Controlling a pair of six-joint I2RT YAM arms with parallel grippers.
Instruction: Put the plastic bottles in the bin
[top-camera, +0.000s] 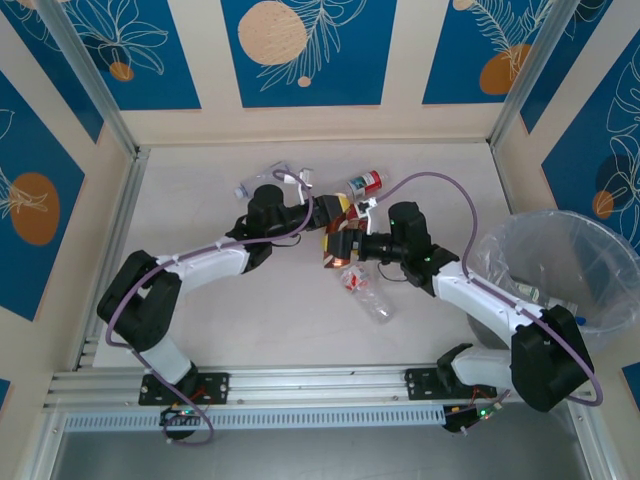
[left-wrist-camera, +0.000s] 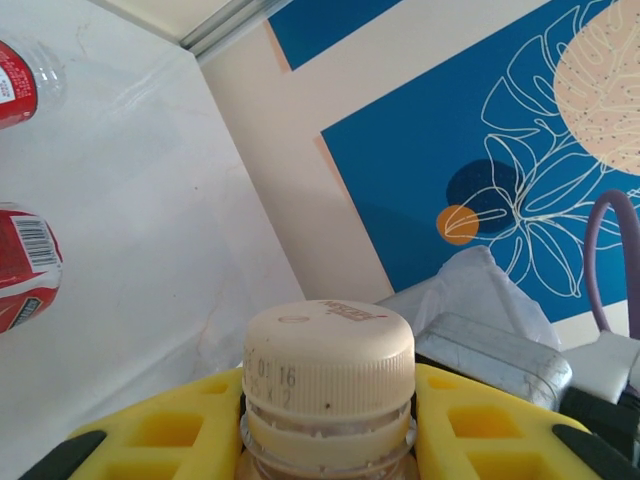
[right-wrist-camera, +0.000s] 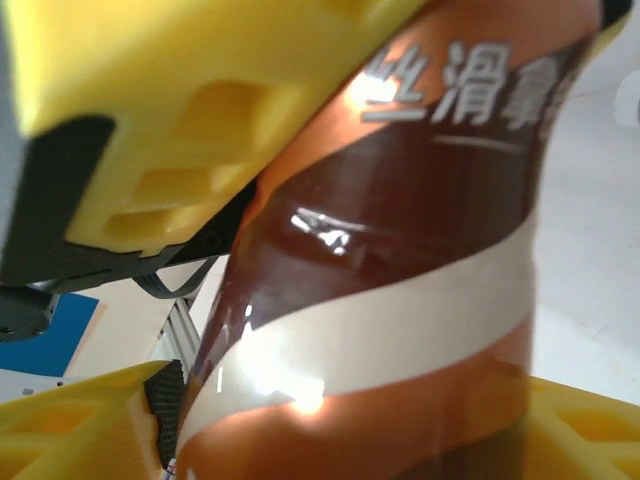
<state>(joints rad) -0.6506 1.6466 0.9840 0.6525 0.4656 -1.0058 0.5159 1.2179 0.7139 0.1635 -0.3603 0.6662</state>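
Observation:
A brown-labelled plastic bottle (top-camera: 334, 243) hangs above the table's middle, between both arms. My left gripper (top-camera: 335, 212) is shut on its neck. In the left wrist view its cream cap (left-wrist-camera: 328, 365) stands up between the yellow fingers (left-wrist-camera: 160, 430) of that gripper (left-wrist-camera: 328, 440). My right gripper (top-camera: 342, 247) is closing round the bottle's body (right-wrist-camera: 420, 300), which reaches both fingers (right-wrist-camera: 80, 425) of the gripper (right-wrist-camera: 340, 430). The left gripper's yellow finger (right-wrist-camera: 180, 100) is at the right wrist view's upper left. The bin (top-camera: 600, 250), lined with a whitish bag, stands at the right.
A crushed clear bottle (top-camera: 372, 298) lies just in front of the grippers. A red-labelled bottle (top-camera: 365, 183) lies behind them, and a clear bottle lies at the back left. Two red-labelled bottles (left-wrist-camera: 25, 265) are at the left wrist view's left edge. Walls close the table's back and sides.

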